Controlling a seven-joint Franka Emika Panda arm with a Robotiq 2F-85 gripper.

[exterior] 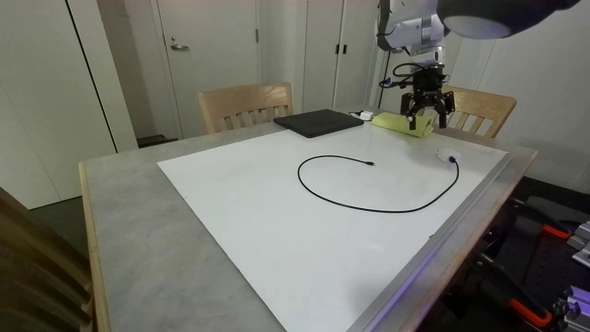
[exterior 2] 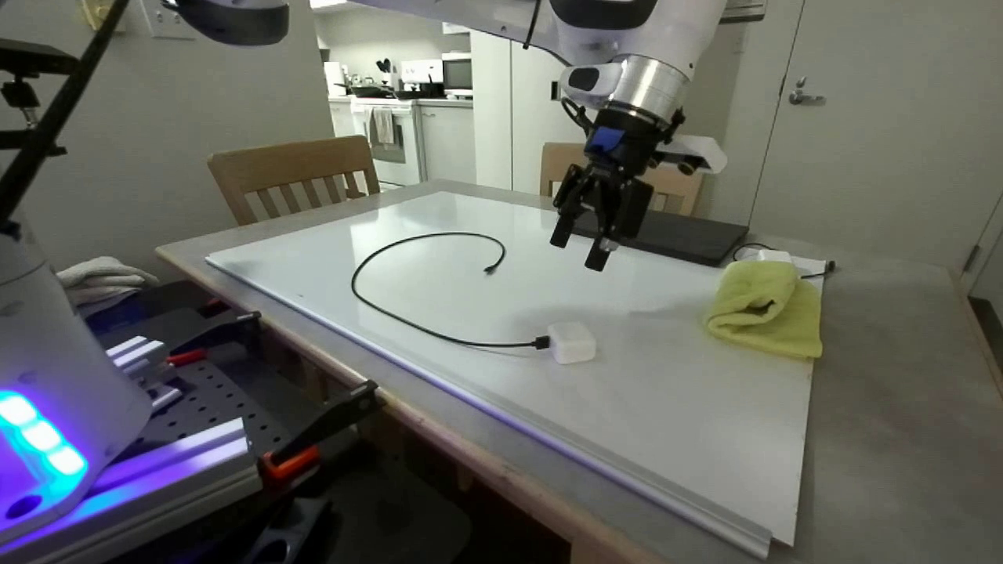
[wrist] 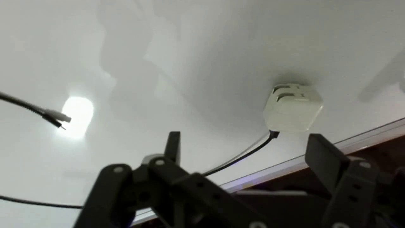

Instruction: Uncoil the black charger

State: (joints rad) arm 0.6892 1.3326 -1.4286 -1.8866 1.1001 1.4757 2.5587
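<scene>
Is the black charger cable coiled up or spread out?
Spread out: in both exterior views the black charger cable lies in one wide curve without crossing itself.

Black charger cable [exterior: 392, 211]: long, thin, with small white block [exterior 2: 572, 343] at one end. Lies uncoiled on white board [exterior: 249, 193], spread in one wide, open curve in both exterior views. Plugged into block's side by black connector [exterior 2: 541, 342]. Hooks round inward at loose end, finishing in small black plug [exterior 2: 490, 269], well apart from block.
</scene>
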